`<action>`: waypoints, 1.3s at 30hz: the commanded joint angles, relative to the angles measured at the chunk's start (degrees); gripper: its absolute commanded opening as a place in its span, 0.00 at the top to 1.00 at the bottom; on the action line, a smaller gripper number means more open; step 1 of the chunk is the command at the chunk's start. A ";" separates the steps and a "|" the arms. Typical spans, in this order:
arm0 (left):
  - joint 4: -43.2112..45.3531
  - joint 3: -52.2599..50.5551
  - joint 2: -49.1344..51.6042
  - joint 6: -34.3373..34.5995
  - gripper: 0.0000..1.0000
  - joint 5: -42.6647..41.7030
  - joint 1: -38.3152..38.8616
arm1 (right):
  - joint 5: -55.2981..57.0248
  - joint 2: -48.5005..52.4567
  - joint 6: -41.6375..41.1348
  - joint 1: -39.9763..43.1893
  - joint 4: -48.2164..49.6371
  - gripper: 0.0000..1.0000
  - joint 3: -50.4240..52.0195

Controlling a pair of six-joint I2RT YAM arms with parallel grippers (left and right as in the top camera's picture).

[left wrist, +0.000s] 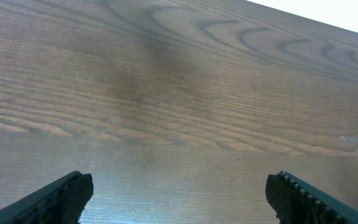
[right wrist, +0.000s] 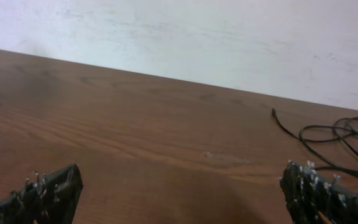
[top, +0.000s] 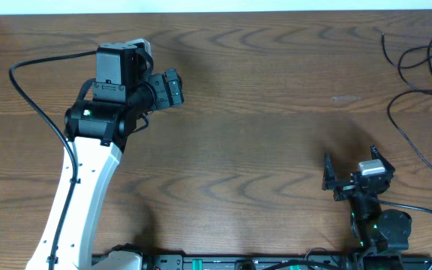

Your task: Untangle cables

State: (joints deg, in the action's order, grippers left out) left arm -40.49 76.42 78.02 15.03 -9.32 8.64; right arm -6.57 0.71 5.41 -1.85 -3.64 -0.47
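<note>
At the far right corner of the brown wood-grain table, the thin black cables lie in loose overlapping loops, one strand trailing down along the right edge, well apart from both arms. Over the left half of the tabletop, the left gripper hangs with its black jaws spread wide and nothing between them. Near the front edge, the right gripper likewise stands fully open and holds nothing, the cords lying ahead and to its right.
</note>
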 commanded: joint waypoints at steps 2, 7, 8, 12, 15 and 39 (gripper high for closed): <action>0.00 0.72 0.22 0.09 0.05 -0.48 -0.17 | 0.44 -0.31 -0.66 -0.39 -0.24 0.01 0.15; 0.00 0.72 0.22 0.09 0.05 -0.48 -0.17 | 0.44 -0.31 -0.66 -0.39 -0.24 0.01 0.15; 0.00 0.72 0.22 0.09 0.05 -0.48 -0.17 | 0.44 -0.31 -0.66 -0.39 -0.24 0.01 0.15; 0.00 0.72 0.22 0.09 0.05 -0.48 -0.17 | 0.44 -0.31 -0.66 -0.39 -0.24 0.01 0.15; -0.04 0.72 0.22 0.07 0.05 -0.46 -0.22 | 0.44 -0.31 -0.66 -0.39 -0.24 0.01 0.15; 37.13 -35.80 -27.26 -2.99 0.05 7.67 -3.28 | 0.44 -0.28 -0.66 -0.39 -0.24 0.01 0.15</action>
State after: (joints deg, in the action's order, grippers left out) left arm -7.11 48.34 56.51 13.17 -2.63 6.90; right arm -6.55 0.71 5.39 -1.85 -3.64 -0.47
